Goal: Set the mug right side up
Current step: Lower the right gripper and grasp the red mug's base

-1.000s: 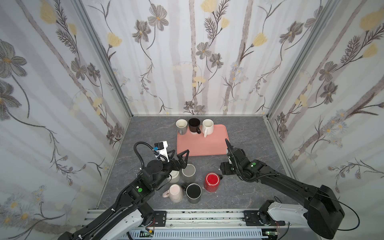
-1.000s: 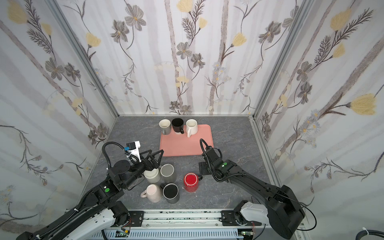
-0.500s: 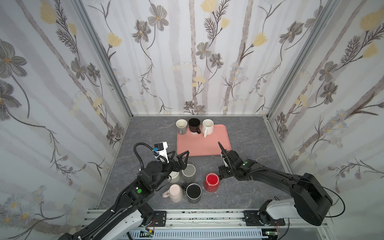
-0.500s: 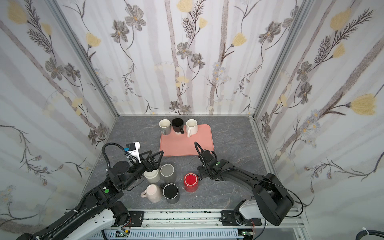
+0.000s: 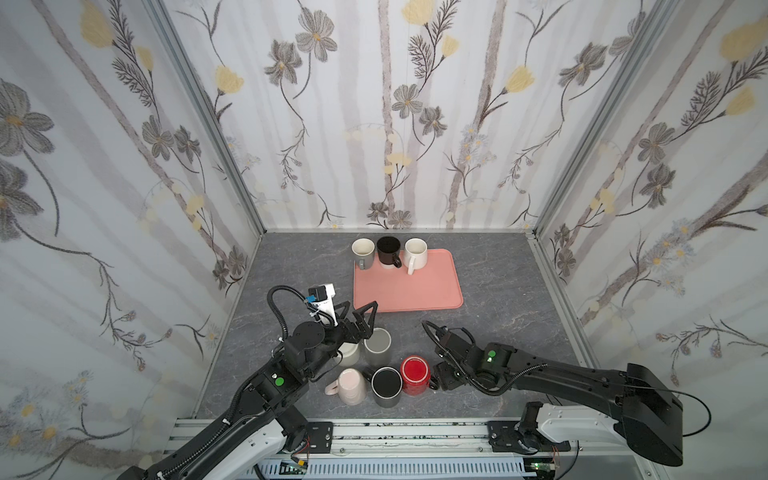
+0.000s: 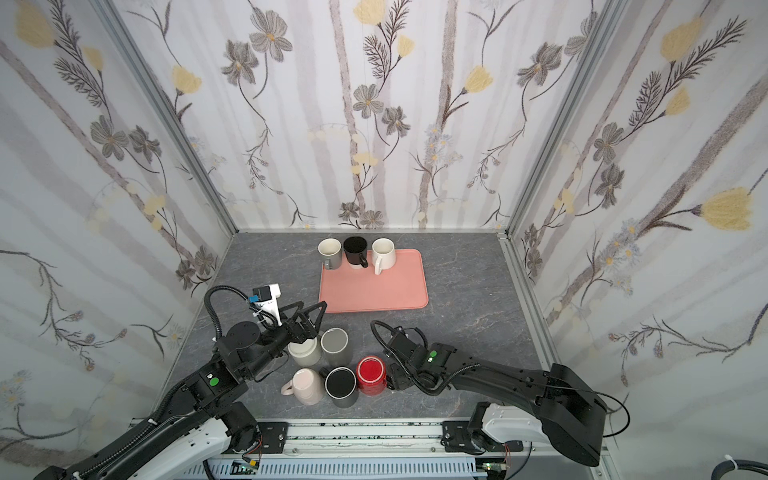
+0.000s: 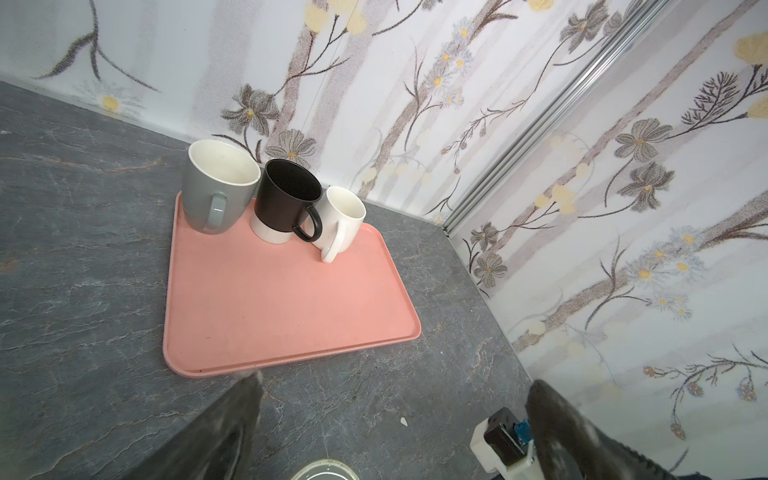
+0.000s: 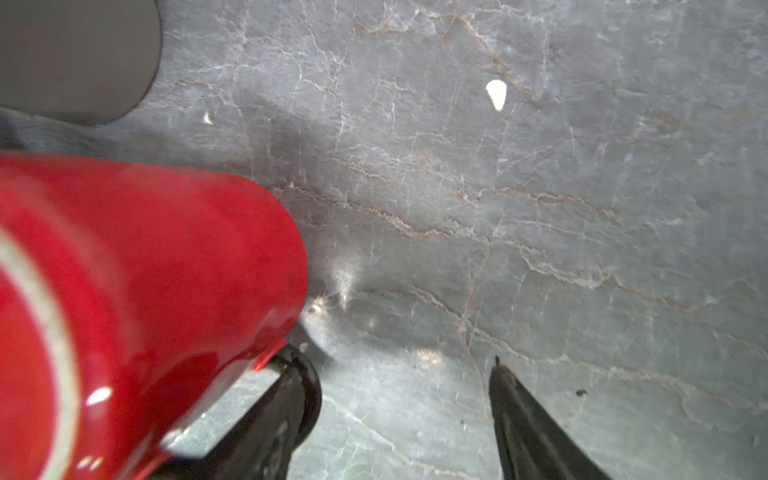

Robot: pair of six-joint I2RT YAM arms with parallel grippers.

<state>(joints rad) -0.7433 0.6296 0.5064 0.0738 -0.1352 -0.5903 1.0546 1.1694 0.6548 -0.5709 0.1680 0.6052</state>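
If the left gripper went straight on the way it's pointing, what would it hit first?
Probably the near rim of the pink tray, with only bare table between. Its height is unclear, so the left gripper might pass above it.

Walls on three sides are white with grey and yellow flowers on long stems. Silver metal posts run up the back corners. Floor is dark grey stone-look with pale veins. Light's soft and even, shadows pretty faint.
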